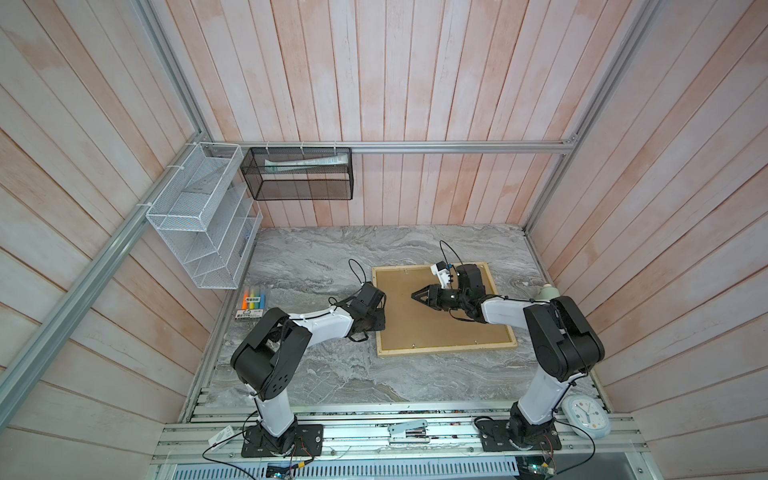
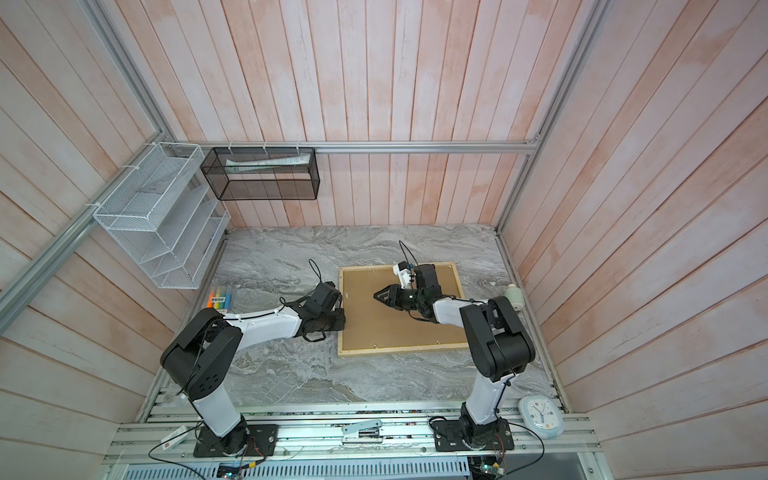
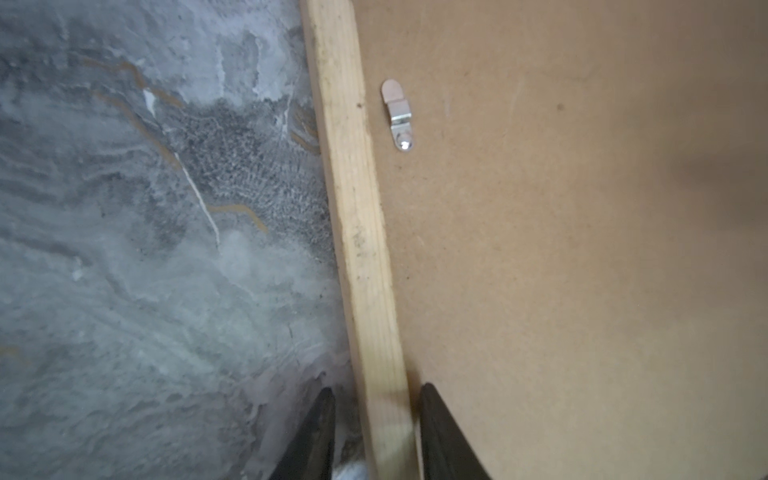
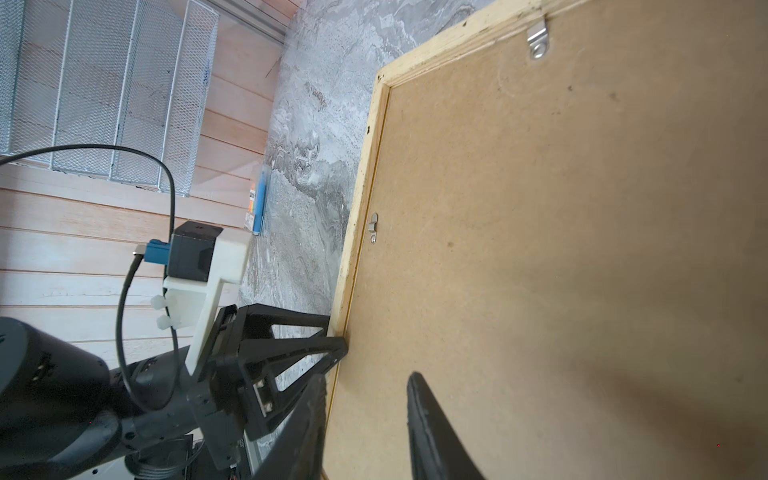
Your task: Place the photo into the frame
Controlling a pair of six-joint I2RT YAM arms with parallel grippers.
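The frame (image 1: 446, 348) (image 2: 403, 350) of pale wood lies face down on the marble table. A plain brown backing board (image 1: 415, 328) fills it, and the photo is hidden. My left gripper (image 3: 378, 388) (image 1: 379, 321) straddles the frame's left strip (image 3: 353, 187). One finger is on the board side and one on the table side, with a small gap on the table side. My right gripper (image 4: 368, 375) (image 1: 414, 296) hangs over the board, open, with nothing between its fingers. A metal turn clip (image 3: 397, 114) on the board lies beside the left strip.
A pack of highlighters (image 1: 252, 302) lies left of the frame. A white mesh rack (image 1: 203, 220) and a black mesh basket (image 1: 297, 174) hang on the walls. A pale bottle (image 1: 548, 292) stands at the right edge. A clock (image 1: 586, 415) and a stapler (image 1: 409, 428) sit at the front.
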